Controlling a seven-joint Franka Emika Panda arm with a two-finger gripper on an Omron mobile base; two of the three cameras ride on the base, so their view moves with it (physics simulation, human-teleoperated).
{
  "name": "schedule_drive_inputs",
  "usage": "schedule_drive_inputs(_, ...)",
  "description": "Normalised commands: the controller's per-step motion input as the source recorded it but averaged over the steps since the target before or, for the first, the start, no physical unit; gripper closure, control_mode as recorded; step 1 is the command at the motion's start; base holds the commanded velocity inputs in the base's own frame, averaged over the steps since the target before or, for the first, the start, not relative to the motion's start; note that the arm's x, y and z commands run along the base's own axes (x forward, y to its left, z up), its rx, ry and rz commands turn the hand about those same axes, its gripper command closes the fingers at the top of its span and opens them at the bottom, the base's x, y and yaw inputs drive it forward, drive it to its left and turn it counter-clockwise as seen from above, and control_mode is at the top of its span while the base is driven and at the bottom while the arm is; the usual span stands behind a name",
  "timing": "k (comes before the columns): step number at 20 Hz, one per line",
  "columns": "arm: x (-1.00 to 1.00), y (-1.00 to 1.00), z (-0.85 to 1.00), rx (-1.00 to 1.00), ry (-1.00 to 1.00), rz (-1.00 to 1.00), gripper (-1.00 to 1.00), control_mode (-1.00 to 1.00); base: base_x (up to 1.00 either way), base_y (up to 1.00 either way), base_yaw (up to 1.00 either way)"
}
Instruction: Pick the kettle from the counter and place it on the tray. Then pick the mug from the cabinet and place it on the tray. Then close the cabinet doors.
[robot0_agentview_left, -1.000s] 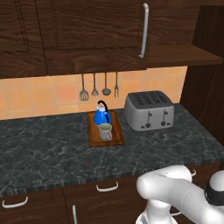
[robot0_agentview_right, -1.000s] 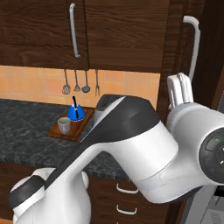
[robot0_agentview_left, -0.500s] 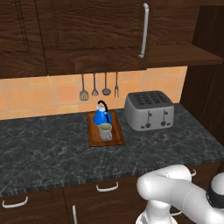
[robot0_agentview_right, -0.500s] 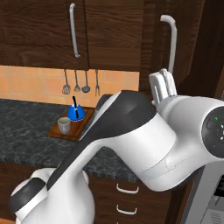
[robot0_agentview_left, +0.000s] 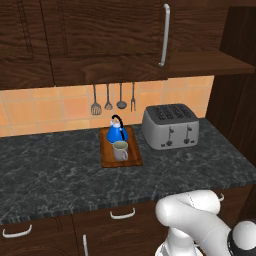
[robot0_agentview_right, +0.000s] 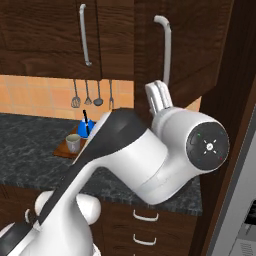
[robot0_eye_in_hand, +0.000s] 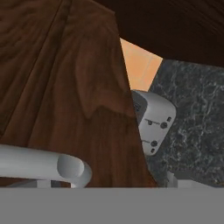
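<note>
The blue kettle (robot0_agentview_left: 116, 133) and the grey-beige mug (robot0_agentview_left: 120, 150) both stand on the wooden tray (robot0_agentview_left: 106, 159) on the dark counter (robot0_agentview_left: 60, 175); the same kettle (robot0_agentview_right: 85, 127) and mug (robot0_agentview_right: 73, 143) appear far left in the right base view. My gripper (robot0_agentview_right: 159, 95) points forward, open, just under the lower end of the right cabinet door's bar handle (robot0_agentview_right: 166, 47). That door (robot0_agentview_right: 195, 45) stands partly ajar. Up close in the hand view are its wood face (robot0_eye_in_hand: 65, 87) and the handle (robot0_eye_in_hand: 43, 166). The left door (robot0_agentview_left: 100, 30) is shut.
A silver toaster (robot0_agentview_left: 170, 126) sits right of the tray, and I see the toaster (robot0_eye_in_hand: 154, 120) past the door's edge in the hand view. Utensils (robot0_agentview_left: 114, 99) hang on the tiled wall. A tall dark panel (robot0_agentview_left: 240, 100) bounds the counter's right end.
The right cabinet door has swung left toward shut, and my gripper has moved left with it, staying under the handle. Kettle, mug and tray have not moved.
</note>
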Motion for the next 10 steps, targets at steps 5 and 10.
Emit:
schedule_drive_inputs(5, 0.53, 0.46, 0.04, 0.0, -0.01, 0.0, -1.0, -1.0, 0.0, 0.0, 0.0)
schedule_drive_inputs(10, 0.67, 0.28, 0.0, 0.0, 0.02, 0.0, -1.0, -1.0, 0.0, 0.0, 0.0)
